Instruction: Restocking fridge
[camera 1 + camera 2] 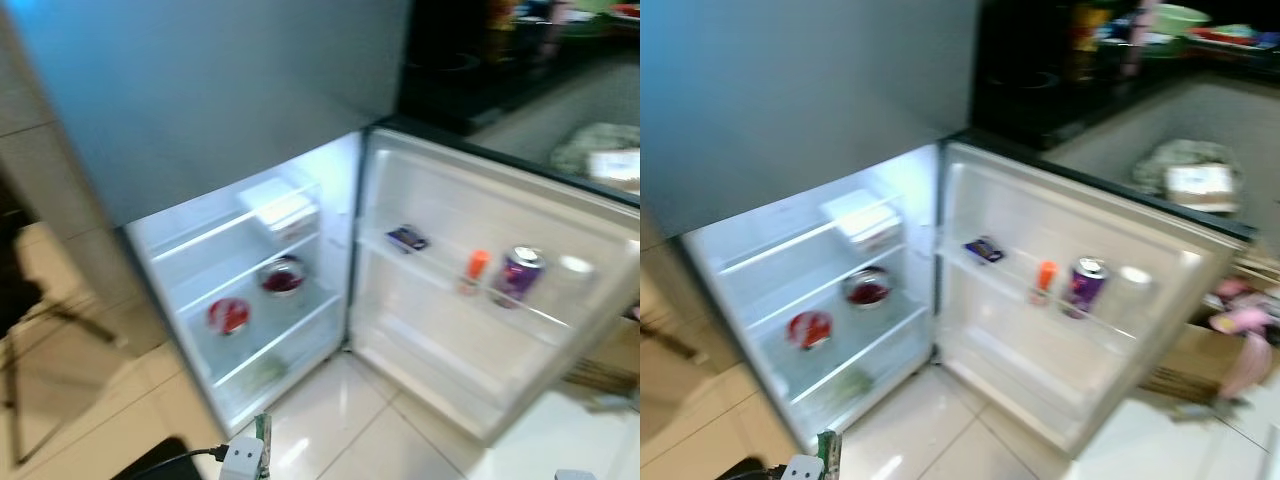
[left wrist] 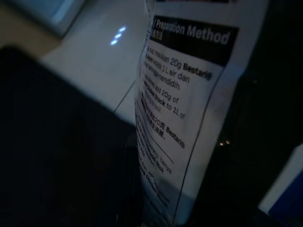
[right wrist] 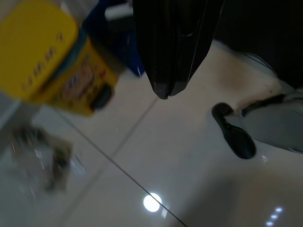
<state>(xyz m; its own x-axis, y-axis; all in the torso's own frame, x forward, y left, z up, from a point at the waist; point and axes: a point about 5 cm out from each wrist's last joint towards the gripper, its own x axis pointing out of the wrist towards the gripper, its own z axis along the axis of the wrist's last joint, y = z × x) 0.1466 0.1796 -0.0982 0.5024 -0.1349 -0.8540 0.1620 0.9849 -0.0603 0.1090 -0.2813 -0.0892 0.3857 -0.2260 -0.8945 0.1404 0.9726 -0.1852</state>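
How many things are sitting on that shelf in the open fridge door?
4, in a row on the door shelf: a small dark packet nearest the hinge, then an orange-capped bottle, a purple can, and a pale, blurry container at the outer end. More may be hidden.

glossy pale tiled floor point(image 1: 330, 420) reflected small ceiling lights. a dark counter point(image 1: 1060, 90) stood behind, and a brown cardboard box point(image 1: 1185, 365) sat at right.

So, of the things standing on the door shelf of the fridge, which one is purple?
The can, standing between the small orange-capped bottle and a pale container. The flat dark packet lies further along the door shelf.
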